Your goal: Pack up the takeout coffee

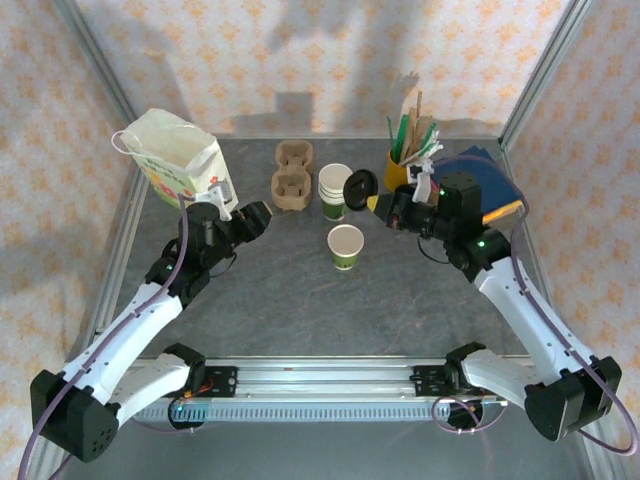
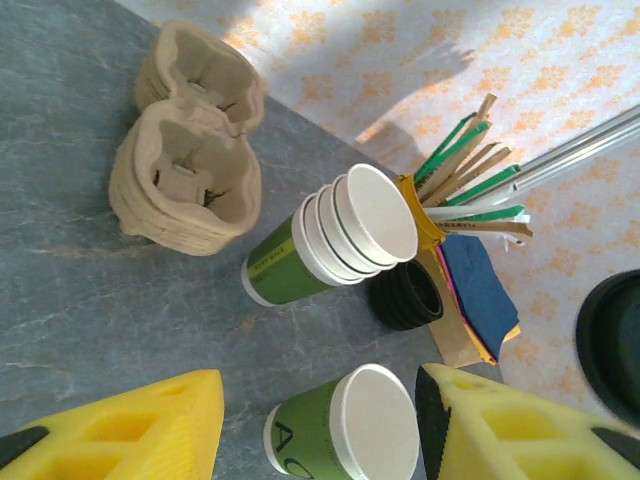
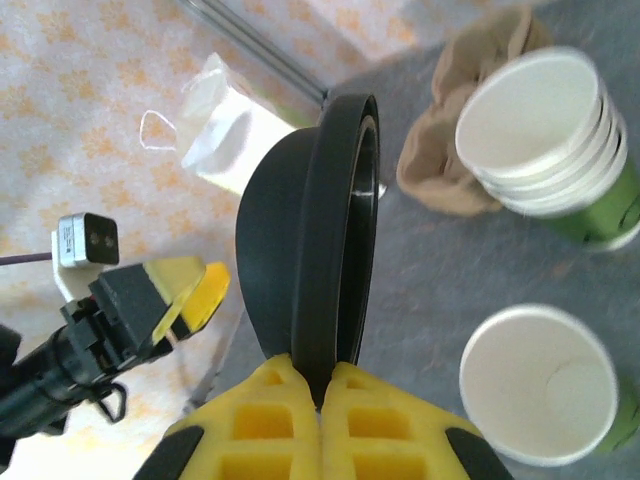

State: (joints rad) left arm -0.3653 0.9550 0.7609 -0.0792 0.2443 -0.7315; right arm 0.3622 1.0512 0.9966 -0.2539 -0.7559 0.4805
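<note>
At the middle of the grey table, the open-topped white-and-green paper cup stands upright. The right gripper pinches the black round plastic lid by its edge; the left gripper is spread, holding nothing.

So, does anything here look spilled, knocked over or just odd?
Nothing is spilled or toppled. One oddity: the small white-and-green paper cup stands upright but uncovered, while a black round plastic lid is pinched on edge in the right arm's jaws, held away from the cup rather than sitting on it.
</note>
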